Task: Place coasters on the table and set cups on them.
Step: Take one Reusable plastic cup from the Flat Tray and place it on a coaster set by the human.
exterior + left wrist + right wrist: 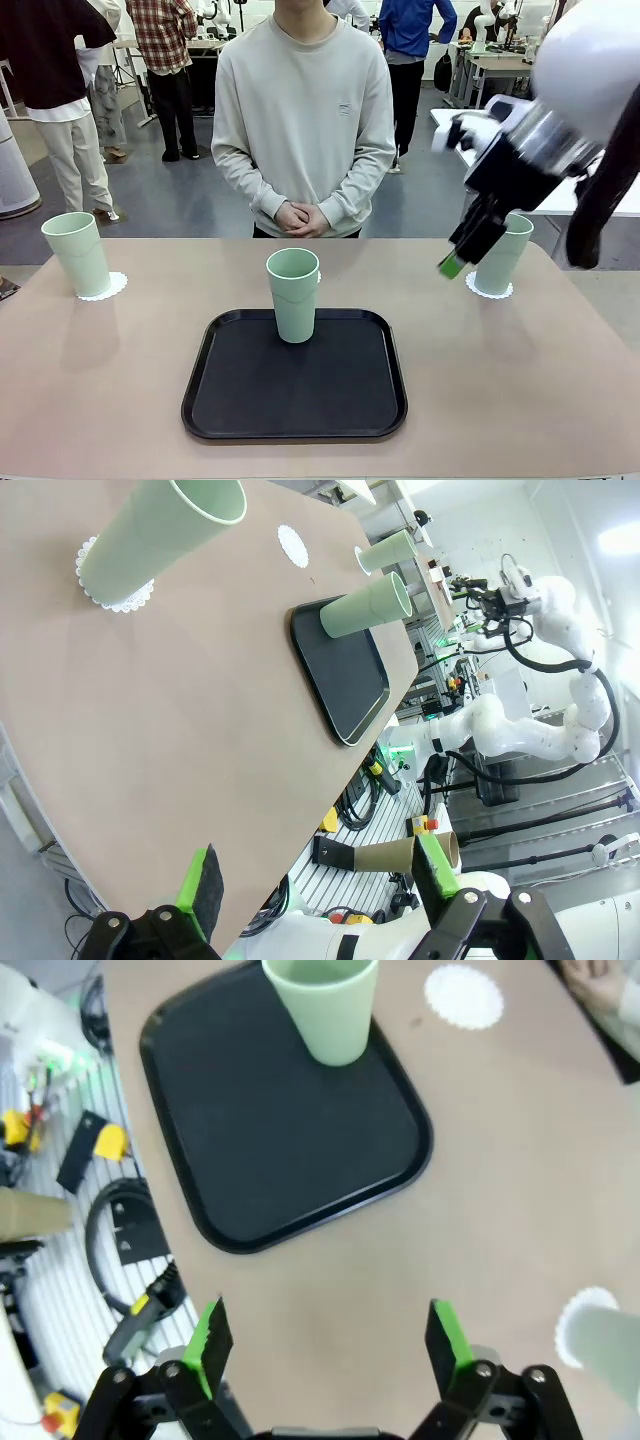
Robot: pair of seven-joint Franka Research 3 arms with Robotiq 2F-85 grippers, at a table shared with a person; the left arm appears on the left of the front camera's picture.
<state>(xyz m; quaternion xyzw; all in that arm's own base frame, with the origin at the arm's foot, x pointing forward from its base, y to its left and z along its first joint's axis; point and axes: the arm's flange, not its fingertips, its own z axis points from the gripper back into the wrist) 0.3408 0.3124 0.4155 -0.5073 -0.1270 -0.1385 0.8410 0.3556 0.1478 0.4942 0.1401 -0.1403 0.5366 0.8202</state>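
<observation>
One cup (293,292) upright in the black tray (240,400).

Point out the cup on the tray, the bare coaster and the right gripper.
cup on the tray (293,295): front view, middle of its side wall.
bare coaster (464,997): right wrist view, centre of the doily.
right gripper (332,1338): right wrist view, midway between its green fingertips.

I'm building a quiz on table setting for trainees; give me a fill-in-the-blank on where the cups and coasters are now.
The middle cup stands on the black ____.
The cup at the table's left end sits on a white ____.
Counting all, ____ cups stand upright.
The bare coaster lies on the table beyond the tray's ____ edge.

Missing words: tray; coaster; three; far
</observation>
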